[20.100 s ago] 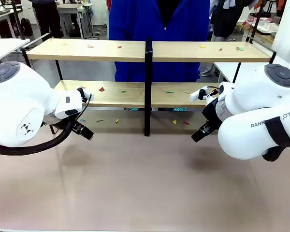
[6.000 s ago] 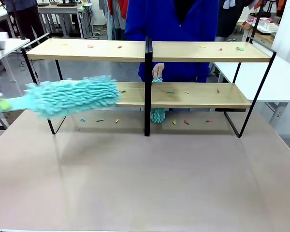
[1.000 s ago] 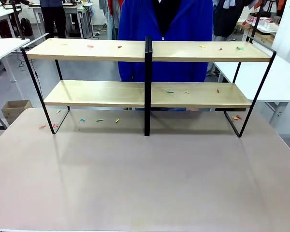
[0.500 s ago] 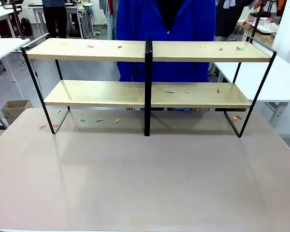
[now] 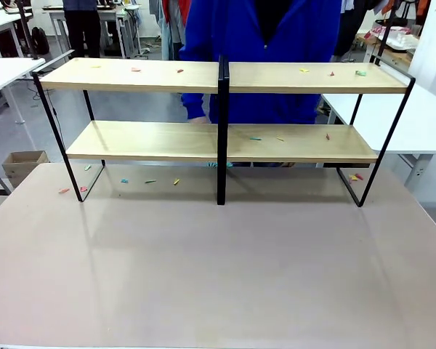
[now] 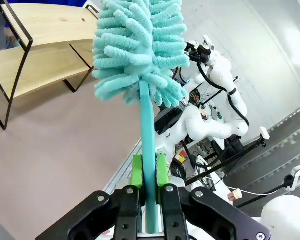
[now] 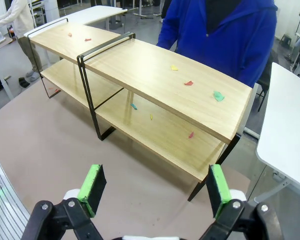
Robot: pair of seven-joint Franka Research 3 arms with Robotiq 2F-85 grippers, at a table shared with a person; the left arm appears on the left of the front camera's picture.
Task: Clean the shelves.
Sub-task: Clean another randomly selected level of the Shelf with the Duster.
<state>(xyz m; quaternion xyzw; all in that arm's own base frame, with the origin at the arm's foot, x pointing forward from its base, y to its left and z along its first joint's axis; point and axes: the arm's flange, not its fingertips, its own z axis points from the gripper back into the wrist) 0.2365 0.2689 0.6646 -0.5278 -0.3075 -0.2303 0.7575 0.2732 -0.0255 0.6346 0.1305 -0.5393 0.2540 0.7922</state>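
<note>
Bright, even light from above; the shelves [image 5: 152,142] cast faint, soft shadows toward 6 o'clock. Both wrist views bow at the edges (wide-angle), otherwise sharp.

A matte pinkish-beige bench [image 7: 55,150] spreads below and ahead of the right tool [image 7: 154,186]. Far ahead of the tool, a person in a bright blue zip jacket [image 7: 225,40] stands at the bench's far side. Ahead and to the tool's right is a white-topped side table [image 7: 290,130]. A second white table [image 7: 97,12] lies far ahead to its left. Farther left, another person in a white top [image 7: 12,20] stands on the grey floor [image 7: 10,75]. Small coloured paper scraps [image 5: 149,181] dot the bench well ahead of the tool.
</note>
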